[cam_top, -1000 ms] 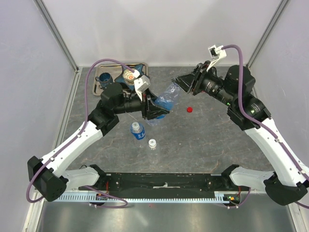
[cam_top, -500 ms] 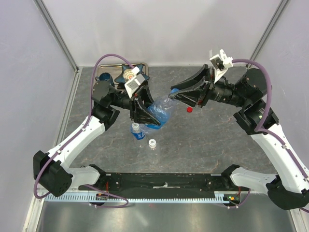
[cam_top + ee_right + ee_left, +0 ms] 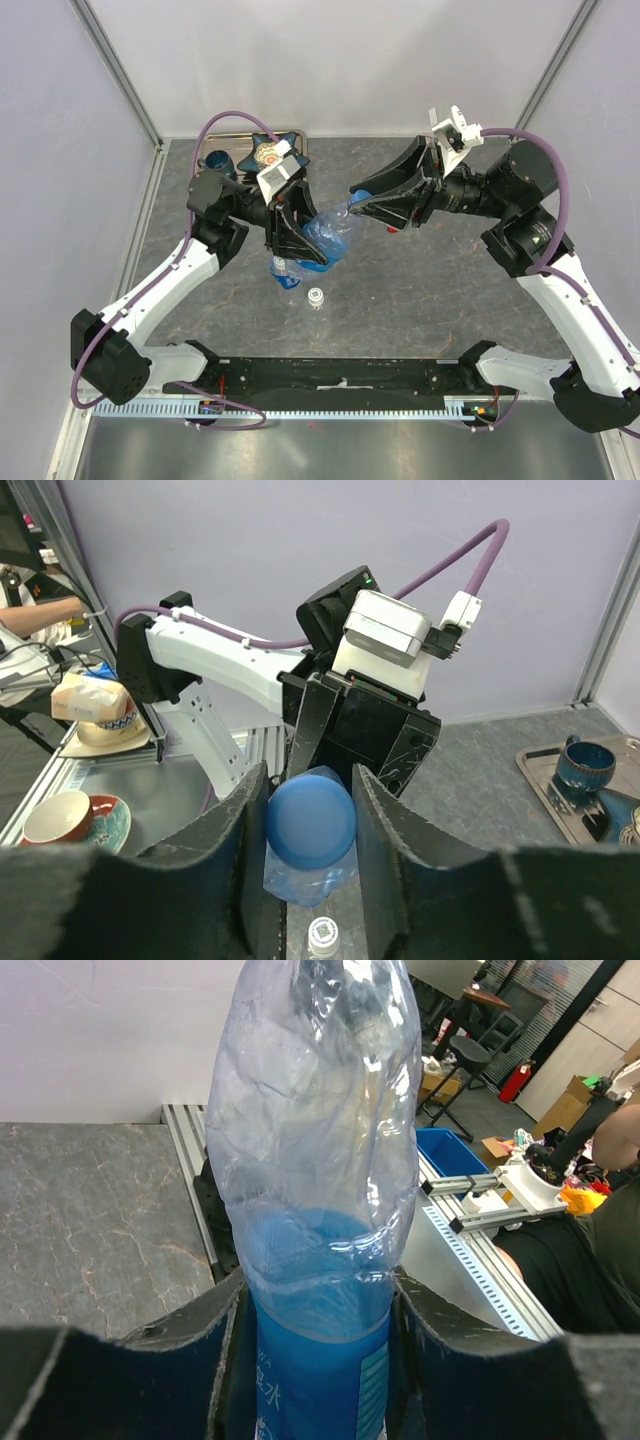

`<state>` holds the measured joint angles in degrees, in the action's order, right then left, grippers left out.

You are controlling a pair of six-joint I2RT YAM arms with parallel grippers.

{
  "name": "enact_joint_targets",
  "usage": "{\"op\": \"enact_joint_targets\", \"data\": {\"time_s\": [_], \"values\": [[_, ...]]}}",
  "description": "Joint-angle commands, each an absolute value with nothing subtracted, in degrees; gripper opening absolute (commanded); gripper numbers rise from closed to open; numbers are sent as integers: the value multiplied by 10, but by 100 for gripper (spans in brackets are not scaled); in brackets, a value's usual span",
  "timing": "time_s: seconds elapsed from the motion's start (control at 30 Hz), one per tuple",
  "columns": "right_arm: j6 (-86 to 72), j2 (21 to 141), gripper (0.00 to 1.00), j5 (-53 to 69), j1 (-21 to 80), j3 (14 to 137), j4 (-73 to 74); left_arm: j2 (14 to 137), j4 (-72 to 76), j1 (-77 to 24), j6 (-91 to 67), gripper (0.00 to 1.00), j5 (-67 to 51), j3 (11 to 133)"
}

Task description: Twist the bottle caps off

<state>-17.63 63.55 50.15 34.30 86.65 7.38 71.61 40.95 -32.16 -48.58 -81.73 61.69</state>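
Above the worktop (image 3: 430, 290), the blue-tinted bottle (image 3: 315, 1160) is held aloft between both arms. Its body is clamped by the left tool (image 3: 300, 238), and the right tool (image 3: 365, 203) is closed on its blue cap (image 3: 310, 822).

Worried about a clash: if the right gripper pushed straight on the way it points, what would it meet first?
The right gripper is shut on the blue cap, so first the blue-labelled bottle behind it, then probably the left gripper clamping it; depth unclear.
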Motion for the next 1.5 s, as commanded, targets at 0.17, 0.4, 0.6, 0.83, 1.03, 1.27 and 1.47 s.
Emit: {"op": "enact_joint_targets", "data": {"time_s": [0.17,0.4,0.6,0.83,1.03,1.27,1.47], "values": [[-221,646,73,413,348,888,115,706,378,-323,-443,49,-793,641],[-277,653,98,319,348,939,126,704,319,-323,-400,50,-771,652],[-320,678,98,190,347,1021,194,696,114,-323,-228,52,-599,688],[-325,685,98,35,349,1040,279,686,-16,-380,-63,52,-267,734],[-297,678,98,-47,348,988,294,690,-39,-467,15,51,-1,721],[-303,688,98,-70,349,939,272,699,-30,-519,43,50,102,699],[-314,690,95,-78,348,909,234,704,-33,-530,47,50,102,695]]}}
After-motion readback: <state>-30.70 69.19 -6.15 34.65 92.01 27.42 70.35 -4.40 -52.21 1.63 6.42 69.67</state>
